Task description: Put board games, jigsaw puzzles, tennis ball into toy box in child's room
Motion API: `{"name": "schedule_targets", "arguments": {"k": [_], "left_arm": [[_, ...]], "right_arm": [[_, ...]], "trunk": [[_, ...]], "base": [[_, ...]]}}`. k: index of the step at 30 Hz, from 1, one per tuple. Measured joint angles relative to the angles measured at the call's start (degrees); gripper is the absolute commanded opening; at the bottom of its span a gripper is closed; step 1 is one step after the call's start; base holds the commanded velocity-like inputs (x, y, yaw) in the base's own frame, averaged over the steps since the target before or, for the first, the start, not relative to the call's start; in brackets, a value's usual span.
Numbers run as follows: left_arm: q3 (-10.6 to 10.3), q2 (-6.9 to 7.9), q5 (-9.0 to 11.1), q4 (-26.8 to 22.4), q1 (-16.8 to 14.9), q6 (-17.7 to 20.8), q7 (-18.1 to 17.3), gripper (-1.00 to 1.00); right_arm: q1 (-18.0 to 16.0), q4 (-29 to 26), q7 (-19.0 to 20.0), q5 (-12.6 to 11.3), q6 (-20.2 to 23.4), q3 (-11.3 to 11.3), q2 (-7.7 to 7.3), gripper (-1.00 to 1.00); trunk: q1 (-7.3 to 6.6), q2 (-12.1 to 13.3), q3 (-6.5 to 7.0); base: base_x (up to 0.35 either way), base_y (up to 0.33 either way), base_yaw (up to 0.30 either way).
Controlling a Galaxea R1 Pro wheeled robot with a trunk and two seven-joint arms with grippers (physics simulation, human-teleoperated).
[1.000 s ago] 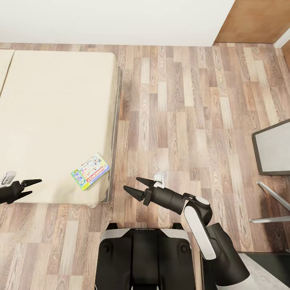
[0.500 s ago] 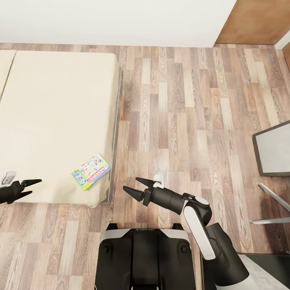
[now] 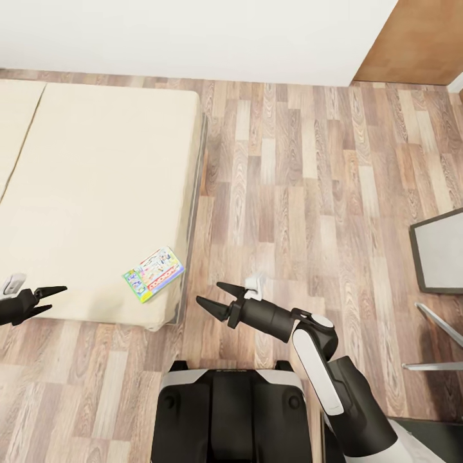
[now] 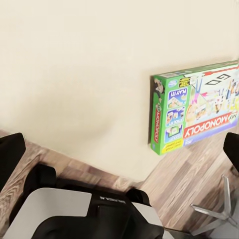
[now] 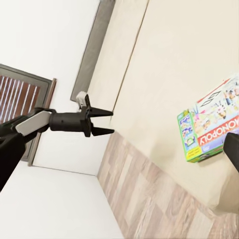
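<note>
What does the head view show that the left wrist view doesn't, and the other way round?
Head view alone: the right gripper, open over the wood floor, the left gripper, open at the bed's near edge, the white wall and a grey-topped table corner. Left wrist view alone: the print on the Monopoly board game is readable, with its green side and red logo. Both share: that box lying flat near the corner of the beige bed, and the robot's dark base.

Matt beige cloth covers the bed, beside a grained wood-plank floor and glossy printed Monopoly box.
</note>
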Motion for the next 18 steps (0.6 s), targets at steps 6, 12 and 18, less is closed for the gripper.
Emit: {"name": "schedule_targets", "arguments": {"k": [6, 12, 18], "left_arm": [[0.0, 0.0, -0.02, 0.0, 0.0, 0.0, 0.02, 1.0], [0.0, 0.0, -0.04, 0.0, -0.01, -0.06, 0.03, 1.0], [0.0, 0.0, -0.05, 0.0, -0.01, -0.25, 0.03, 1.0]], "right_arm": [[0.02, 0.0, -0.03, 0.05, -0.93, 0.04, -0.02, 1.0], [0.02, 0.0, -0.03, 0.06, -1.09, 0.05, -0.02, 1.0], [0.06, 0.0, -0.02, 0.02, -1.11, 0.05, -0.01, 1.0]], "trunk": [[0.0, 0.0, 0.52], [0.0, 0.0, 0.73], [-0.01, 0.0, 0.76]], "base": [[0.0, 0.0, 0.095], [0.0, 0.0, 0.03], [0.037, 0.018, 0.005]]}}
